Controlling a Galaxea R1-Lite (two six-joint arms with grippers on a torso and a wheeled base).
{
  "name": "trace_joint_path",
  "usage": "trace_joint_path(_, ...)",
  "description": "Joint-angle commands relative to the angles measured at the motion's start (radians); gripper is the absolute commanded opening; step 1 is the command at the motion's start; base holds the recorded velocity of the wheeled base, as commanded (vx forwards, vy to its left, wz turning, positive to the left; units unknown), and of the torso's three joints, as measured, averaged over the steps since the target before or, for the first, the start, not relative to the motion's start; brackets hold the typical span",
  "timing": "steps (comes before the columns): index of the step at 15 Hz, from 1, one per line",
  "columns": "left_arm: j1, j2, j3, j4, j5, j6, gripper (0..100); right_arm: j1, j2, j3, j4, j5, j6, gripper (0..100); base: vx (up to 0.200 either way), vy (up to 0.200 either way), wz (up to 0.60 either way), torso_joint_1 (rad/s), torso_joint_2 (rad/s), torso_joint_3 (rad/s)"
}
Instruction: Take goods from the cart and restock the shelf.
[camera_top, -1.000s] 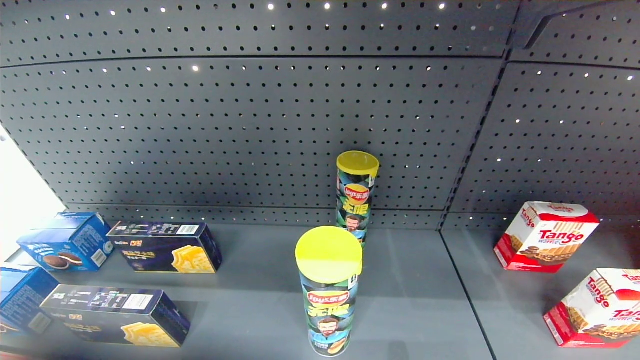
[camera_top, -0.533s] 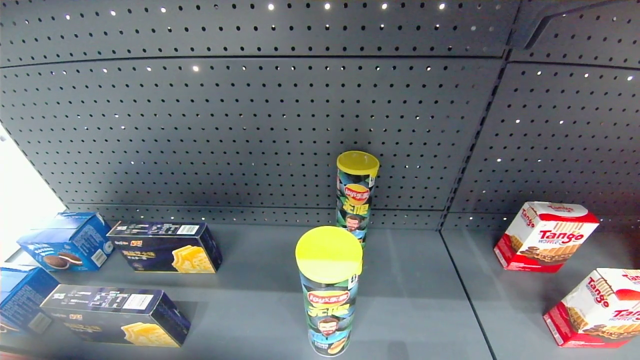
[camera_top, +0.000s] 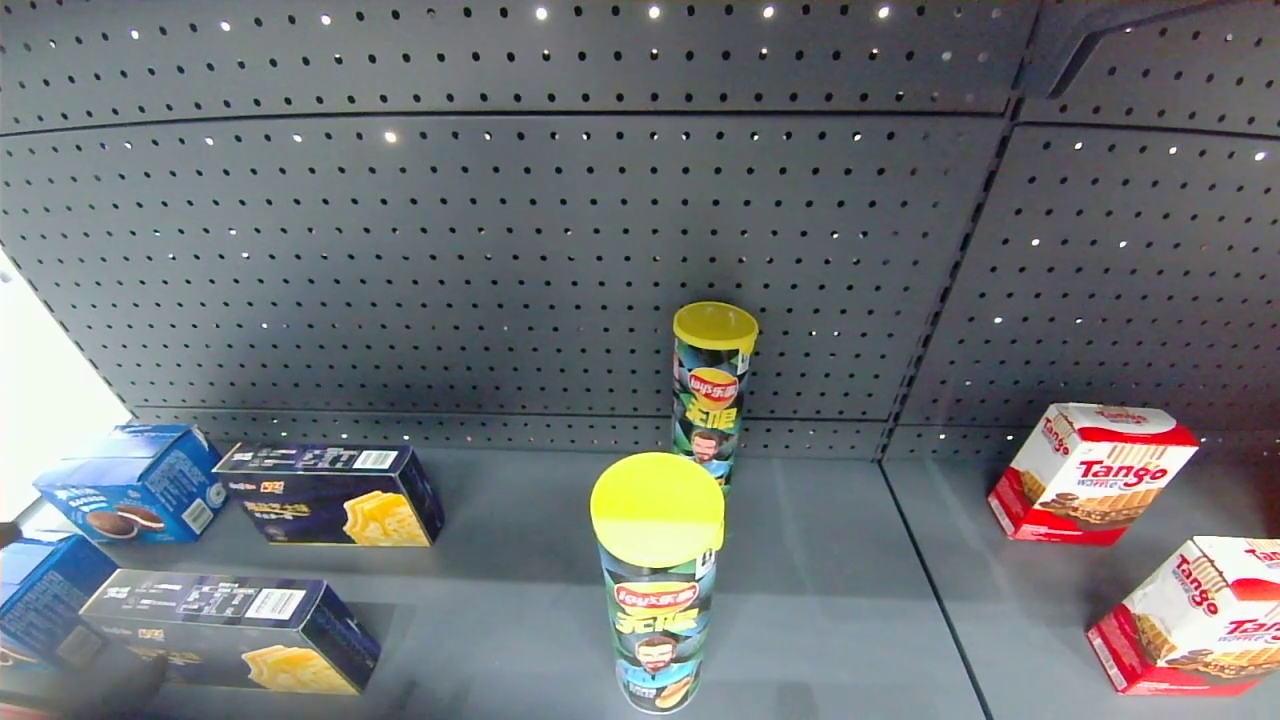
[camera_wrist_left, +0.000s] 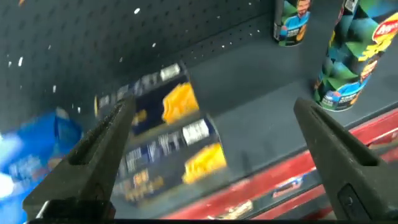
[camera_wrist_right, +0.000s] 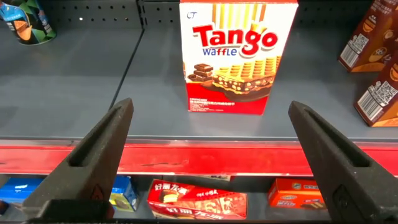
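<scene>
Left wrist view, my left gripper (camera_wrist_left: 212, 109) gaped, dark blue box (camera_wrist_left: 171, 152) lay beyond it, my right gripper (camera_wrist_right: 211, 106) gaped, wafer box (camera_wrist_right: 237, 56) stood beyond.

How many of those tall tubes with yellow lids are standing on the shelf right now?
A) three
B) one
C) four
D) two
D, since the head view shows two upright: the front chip can near the edge of the shelf and the back chip can against the pegboard wall.
</scene>
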Motion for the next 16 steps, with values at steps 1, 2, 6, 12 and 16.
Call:
trace_joint_path(1,-0.027,0.213,-0.101,-0.027,-0.003,0.071,100,-0.001,0.002,0.000,0.000,0.000,0.000,100,0.000,0.000,0.00,0.000,0.00,0.000)
trace_joint_path(2,-0.031,0.262,-0.113,-0.040,-0.008,0.085,100,0.001,0.002,0.000,0.000,0.000,0.000,100,0.000,0.000,0.00,0.000,0.00,0.000)
trace_joint_path(6,-0.097,0.459,-0.115,-0.221,-0.017,0.085,100,0.001,0.002,0.000,0.000,0.000,0.000,100,0.000,0.000,0.00,0.000,0.00,0.000)
trace_joint_path(12,-0.188,0.690,-0.093,-0.448,-0.006,0.007,100,0.001,0.002,0.000,0.000,0.000,0.000,100,0.000,0.000,0.00,0.000,0.00,0.000)
trace_joint_path(16,-0.257,0.775,-0.072,-0.471,0.058,-0.075,100,0.001,0.002,0.000,0.000,0.000,0.000,100,0.000,0.000,0.00,0.000,0.00,0.000)
